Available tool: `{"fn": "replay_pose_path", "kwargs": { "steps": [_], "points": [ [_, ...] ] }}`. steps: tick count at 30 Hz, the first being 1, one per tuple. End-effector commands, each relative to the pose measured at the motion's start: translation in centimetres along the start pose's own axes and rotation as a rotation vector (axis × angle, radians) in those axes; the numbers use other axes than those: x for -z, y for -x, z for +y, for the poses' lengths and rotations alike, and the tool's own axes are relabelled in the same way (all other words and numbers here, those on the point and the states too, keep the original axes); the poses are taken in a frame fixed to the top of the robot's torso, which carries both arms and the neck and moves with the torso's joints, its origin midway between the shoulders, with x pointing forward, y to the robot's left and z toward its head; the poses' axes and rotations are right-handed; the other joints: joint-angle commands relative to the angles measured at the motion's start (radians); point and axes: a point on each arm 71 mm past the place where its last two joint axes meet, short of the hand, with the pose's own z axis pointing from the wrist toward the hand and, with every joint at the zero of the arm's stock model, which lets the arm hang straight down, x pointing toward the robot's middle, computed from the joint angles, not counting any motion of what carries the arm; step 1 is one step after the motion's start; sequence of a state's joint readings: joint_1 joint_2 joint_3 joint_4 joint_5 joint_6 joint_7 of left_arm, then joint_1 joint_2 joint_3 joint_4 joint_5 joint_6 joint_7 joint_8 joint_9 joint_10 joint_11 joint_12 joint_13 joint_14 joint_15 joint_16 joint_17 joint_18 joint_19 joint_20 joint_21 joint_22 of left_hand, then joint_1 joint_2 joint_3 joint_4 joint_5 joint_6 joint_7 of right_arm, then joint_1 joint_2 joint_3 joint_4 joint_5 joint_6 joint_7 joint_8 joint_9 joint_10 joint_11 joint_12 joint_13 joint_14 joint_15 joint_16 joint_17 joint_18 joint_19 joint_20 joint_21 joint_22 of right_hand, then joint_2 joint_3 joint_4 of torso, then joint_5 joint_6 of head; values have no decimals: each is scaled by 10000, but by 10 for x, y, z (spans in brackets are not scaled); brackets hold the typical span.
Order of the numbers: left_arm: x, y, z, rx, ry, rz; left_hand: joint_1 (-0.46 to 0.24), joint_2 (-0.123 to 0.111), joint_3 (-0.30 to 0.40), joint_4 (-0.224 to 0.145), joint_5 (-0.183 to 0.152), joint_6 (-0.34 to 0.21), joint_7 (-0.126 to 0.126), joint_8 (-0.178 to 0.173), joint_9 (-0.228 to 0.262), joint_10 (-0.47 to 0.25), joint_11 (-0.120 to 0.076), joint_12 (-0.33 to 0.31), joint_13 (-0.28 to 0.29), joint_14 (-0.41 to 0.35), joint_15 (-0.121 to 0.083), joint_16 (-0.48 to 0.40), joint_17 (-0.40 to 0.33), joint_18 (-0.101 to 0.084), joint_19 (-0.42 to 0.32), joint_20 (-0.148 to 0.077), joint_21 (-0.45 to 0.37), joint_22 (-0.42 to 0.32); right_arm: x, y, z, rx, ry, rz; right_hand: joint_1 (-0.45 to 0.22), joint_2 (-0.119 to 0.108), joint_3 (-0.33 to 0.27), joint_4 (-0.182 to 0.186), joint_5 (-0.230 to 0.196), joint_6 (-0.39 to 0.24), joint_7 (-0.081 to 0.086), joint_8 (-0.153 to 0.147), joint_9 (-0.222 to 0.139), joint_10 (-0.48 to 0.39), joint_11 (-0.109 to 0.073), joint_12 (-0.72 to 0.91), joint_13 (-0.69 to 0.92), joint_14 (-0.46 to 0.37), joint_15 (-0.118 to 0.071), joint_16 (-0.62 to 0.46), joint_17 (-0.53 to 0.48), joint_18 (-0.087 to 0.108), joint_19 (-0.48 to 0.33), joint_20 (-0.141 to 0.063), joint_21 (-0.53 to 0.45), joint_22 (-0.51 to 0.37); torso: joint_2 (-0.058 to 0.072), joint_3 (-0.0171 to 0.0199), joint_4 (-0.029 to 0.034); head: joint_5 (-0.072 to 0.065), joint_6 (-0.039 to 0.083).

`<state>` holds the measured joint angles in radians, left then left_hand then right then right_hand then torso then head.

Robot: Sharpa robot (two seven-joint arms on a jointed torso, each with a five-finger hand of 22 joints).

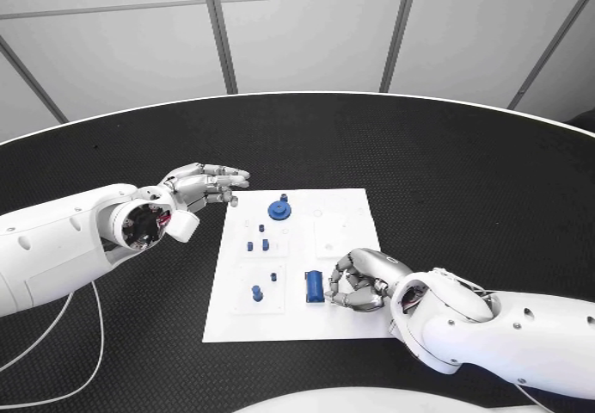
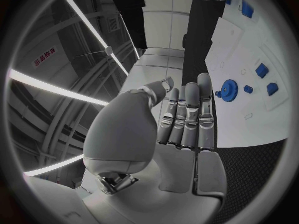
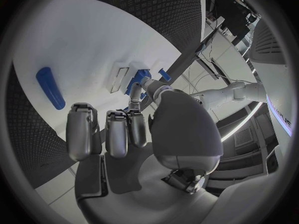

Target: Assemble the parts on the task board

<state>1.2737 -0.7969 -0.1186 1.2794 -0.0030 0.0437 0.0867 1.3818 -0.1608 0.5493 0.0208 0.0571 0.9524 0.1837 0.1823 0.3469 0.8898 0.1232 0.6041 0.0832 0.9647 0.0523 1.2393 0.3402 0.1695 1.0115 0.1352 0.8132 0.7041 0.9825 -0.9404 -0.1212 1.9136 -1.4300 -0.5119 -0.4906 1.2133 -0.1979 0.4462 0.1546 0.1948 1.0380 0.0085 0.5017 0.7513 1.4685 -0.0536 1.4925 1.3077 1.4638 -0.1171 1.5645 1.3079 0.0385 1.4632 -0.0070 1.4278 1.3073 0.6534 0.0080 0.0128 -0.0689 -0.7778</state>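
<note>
Flat on the task board point(image 1: 353, 202), long blue part point(image 1: 315, 286) lengthwise; right robot hand point(image 1: 359, 281) curled, empty.

Two arms, smooth glossy white shells, bulbous at the forearm. Left hand point(image 1: 202, 185): silver-grey metal, segmented fingers with pale pads; open wrist collar shows dark wiring with red inside. Thin white cable loops from the left arm. Right hand point(image 1: 359, 280): same silver build, dark gaps between finger segments, exposed screws at the wrist.
</note>
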Motion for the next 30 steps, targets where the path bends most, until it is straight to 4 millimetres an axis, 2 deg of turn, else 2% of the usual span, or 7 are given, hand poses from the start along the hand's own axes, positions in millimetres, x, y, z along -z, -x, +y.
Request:
{"fn": "replay_pose_path", "kwargs": {
  "steps": [1,11,20,30],
  "points": [
    [0,0,0,0,-2,-7,-77,41,1,71,-27,-65,-3,-62,8,-93,-4,60,16,-53,-5,-4,-7,154,5,46,-49,-9,-2,-1,2,7,27,25,75,-13,81,4,-34,89,1,-23,-14,724,-67,59,2162,1070,-21,63,2629,-86,815,-55,64,1936,2,9,-5,21,-12],
    [1,1,0,1,-1,-16,-77,41,1,71,-27,-65,-3,-62,8,-93,-4,60,16,-53,-5,-4,-7,154,5,46,-49,-9,-8,-4,5,-21,67,-24,101,1,140,-14,-48,112,-6,-22,-18,729,-74,67,2168,1070,-25,63,2629,-93,822,-57,93,1952,-7,18,-13,52,-29],
    [1,1,0,1,-1,-31,-74,45,-1,88,-28,-62,-8,-59,13,-95,-7,66,19,-54,-7,-2,-7,154,12,45,-62,-21,-11,-4,5,-36,14,-97,90,25,178,-3,-46,129,-5,-20,-20,742,-75,97,2188,1070,-28,63,2629,-99,828,-59,122,1968,7,4,-3,48,-36],
    [3,3,0,2,1,-100,-74,45,-1,88,-28,-62,-8,-59,13,-95,-7,66,19,-54,-7,-2,-7,154,12,45,-62,-21,-2,2,2,-228,118,-437,57,41,254,16,35,132,-4,-27,-25,724,-75,48,2158,1070,-31,63,2629,-87,819,-64,67,1942,-3,30,-17,80,-32]
  ]
}}
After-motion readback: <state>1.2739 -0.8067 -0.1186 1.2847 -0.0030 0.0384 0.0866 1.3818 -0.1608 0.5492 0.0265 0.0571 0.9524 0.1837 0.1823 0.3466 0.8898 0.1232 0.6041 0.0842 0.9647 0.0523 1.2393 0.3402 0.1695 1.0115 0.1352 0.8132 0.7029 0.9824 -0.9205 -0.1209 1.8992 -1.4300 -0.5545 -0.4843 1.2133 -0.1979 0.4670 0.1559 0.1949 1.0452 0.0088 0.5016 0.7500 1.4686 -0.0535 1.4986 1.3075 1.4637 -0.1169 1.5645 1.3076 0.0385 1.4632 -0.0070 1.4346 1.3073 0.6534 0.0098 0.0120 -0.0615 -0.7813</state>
